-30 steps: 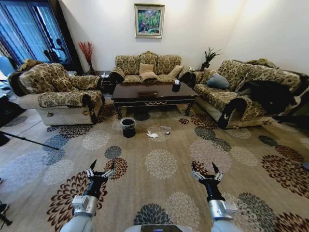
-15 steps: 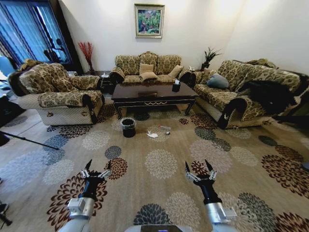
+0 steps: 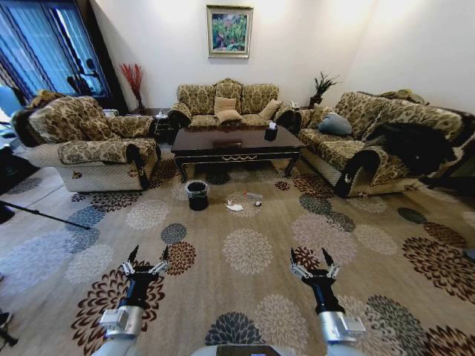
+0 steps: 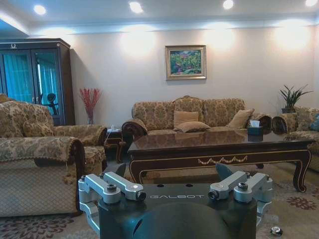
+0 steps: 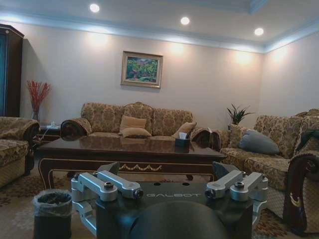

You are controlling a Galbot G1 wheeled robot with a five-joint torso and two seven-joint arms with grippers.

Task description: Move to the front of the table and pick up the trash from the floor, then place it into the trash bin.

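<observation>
While both pincers, left pincer (image 3: 145, 261) and right pincer (image 3: 313, 262), hang open and empty, the small white crumpled paper trash (image 3: 234, 207) lies far ahead on the flowery carpet (image 3: 245, 252), beside the round black trash bin (image 3: 197, 196), nearer the right pincer

Recessed ceiling spotlights (image 5: 185, 21) cast warm, even light with bright patches on the wall. The head view bows at its edges. The glossy table (image 4: 219, 142) mirrors the sofa.

Head view high, looking down room; both wrist views low, level, sharing table (image 3: 236, 144).
</observation>
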